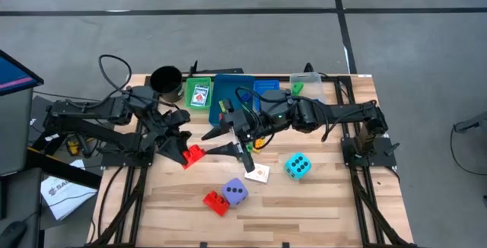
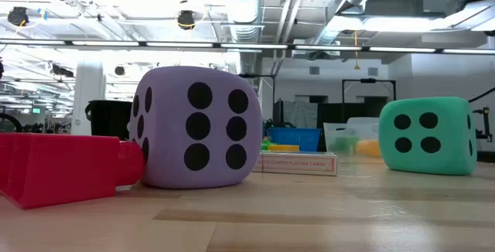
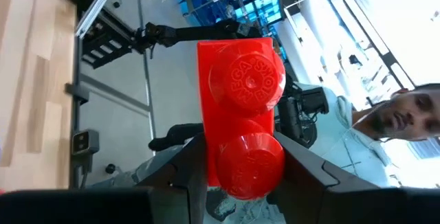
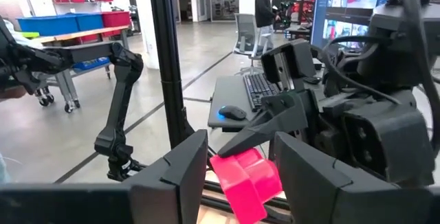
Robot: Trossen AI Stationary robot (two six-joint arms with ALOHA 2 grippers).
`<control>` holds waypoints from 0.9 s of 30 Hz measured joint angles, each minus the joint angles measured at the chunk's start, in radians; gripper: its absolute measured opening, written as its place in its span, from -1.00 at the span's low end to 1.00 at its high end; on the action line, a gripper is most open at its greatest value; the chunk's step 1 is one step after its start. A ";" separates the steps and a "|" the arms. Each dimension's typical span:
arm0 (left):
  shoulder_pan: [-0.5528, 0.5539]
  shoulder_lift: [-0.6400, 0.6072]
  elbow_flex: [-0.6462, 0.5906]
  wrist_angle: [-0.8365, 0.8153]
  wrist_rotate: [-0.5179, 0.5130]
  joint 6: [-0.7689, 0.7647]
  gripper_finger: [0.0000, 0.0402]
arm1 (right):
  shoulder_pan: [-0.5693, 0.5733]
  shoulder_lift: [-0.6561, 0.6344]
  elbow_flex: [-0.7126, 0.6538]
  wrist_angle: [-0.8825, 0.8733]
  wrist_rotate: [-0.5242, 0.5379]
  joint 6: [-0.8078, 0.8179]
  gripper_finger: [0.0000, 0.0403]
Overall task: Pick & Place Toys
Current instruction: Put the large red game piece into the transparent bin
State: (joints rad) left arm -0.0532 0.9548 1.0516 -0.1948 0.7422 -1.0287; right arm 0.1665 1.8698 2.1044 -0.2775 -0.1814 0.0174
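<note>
We saw the left end effector (image 1: 185, 144) clamped on a red two-stud plastic brick (image 3: 242, 107), apparently above the wooden tabletop (image 1: 319, 202). Right end effector (image 1: 221, 140) fingers held the same brick.

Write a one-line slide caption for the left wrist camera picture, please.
Left end effector clamps a red two-stud brick between its dark fingers, with a lab room beyond.

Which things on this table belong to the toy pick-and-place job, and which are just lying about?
Job things:
- red brick, held by both grippers
- second red brick
- purple dice
- teal dice
- white card

Lying about:
- black cup
- green tray
- blue tray
- clear tray
</note>
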 joint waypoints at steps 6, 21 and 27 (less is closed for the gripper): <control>-0.013 0.045 0.000 0.056 0.022 -0.027 -0.39 | 0.000 0.000 0.000 -0.004 0.009 -0.002 -0.18; 0.004 0.069 0.000 0.177 0.077 -0.079 -0.39 | 0.010 0.001 0.000 -0.159 -0.080 0.001 -0.09; 0.010 0.085 0.000 0.178 0.074 -0.080 -0.39 | 0.007 0.001 0.000 -0.149 -0.024 -0.001 0.03</control>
State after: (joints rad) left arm -0.0429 1.0395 1.0512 -0.0165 0.8161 -1.1084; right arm 0.1735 1.8706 2.1048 -0.4260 -0.2053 0.0166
